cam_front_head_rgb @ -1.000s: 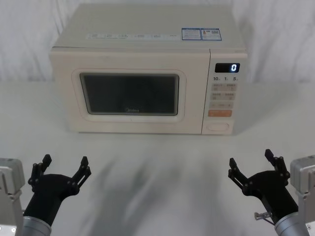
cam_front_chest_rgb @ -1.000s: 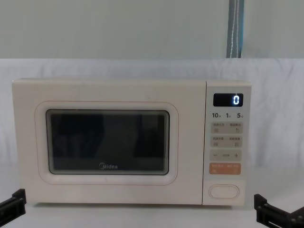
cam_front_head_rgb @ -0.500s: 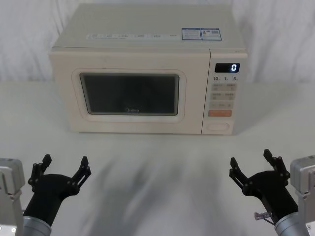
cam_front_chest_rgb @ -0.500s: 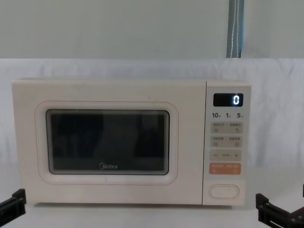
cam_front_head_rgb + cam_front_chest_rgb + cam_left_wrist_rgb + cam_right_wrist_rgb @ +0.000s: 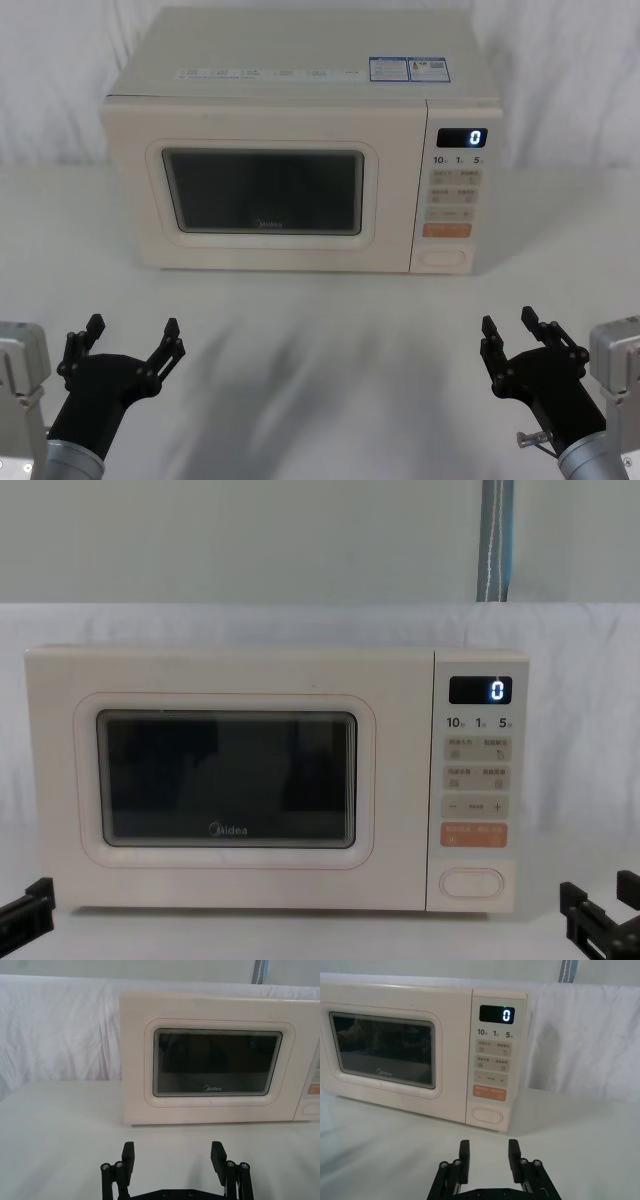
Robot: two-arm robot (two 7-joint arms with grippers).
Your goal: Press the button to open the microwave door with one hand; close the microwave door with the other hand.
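Observation:
The cream microwave stands at the back of the table, its door (image 5: 260,190) shut, with a dark window and a Midea logo (image 5: 212,1089). The oval white button (image 5: 444,258) sits at the bottom of the keypad panel, under the orange key (image 5: 489,1093). My left gripper (image 5: 133,325) hovers low at the front left, open wide, well short of the door. My right gripper (image 5: 507,325) hovers at the front right, roughly in line with the button (image 5: 489,1114) but far from it. Its fingers (image 5: 464,1150) stand close together with a narrow gap and hold nothing.
A white cloth covers the table (image 5: 320,330) and the wall behind. The display (image 5: 480,690) reads 0. Bare table lies between both grippers and the microwave's front. A grey-blue pole (image 5: 497,540) rises behind the cloth at the back right.
My right gripper's fingers have drawn closer together, narrowing the gap. The left gripper and the microwave have not moved.

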